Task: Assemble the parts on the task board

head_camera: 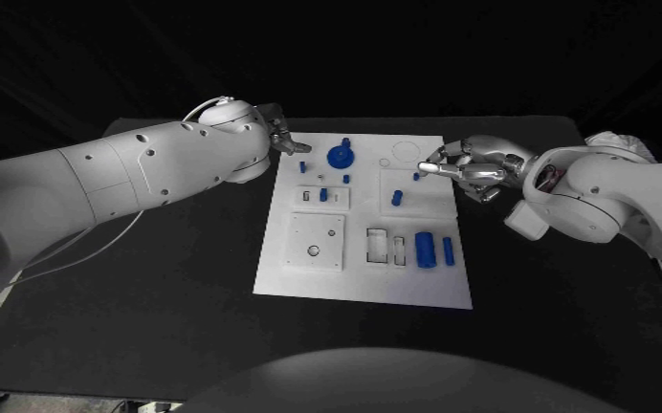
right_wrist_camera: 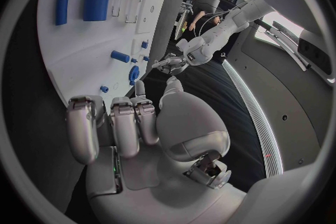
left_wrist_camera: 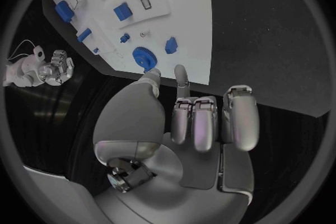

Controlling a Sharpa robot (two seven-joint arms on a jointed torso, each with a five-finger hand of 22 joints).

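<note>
The white task board [head_camera: 414, 284] lies mid-table. A blue gear [head_camera: 341, 155] stands near its far edge, with small blue parts around it. Two blue cylinders [head_camera: 425, 250] lie side by side near its front right. My left hand [head_camera: 280, 136] hovers at the board's far left corner. Its thumb and forefinger [left_wrist_camera: 181, 75] point at the gear [left_wrist_camera: 145, 57] with nothing between them, and the other fingers are curled in. My right hand [head_camera: 467, 166] hangs at the board's right edge in the same pose, beside a small blue part [head_camera: 415, 177]. It holds nothing [right_wrist_camera: 140, 123].
The black table [head_camera: 165, 270] spreads bare on both sides of the board. A white cable [head_camera: 83, 241] hangs under my left arm. White raised blocks and slots [head_camera: 315, 239] take up the board's front half.
</note>
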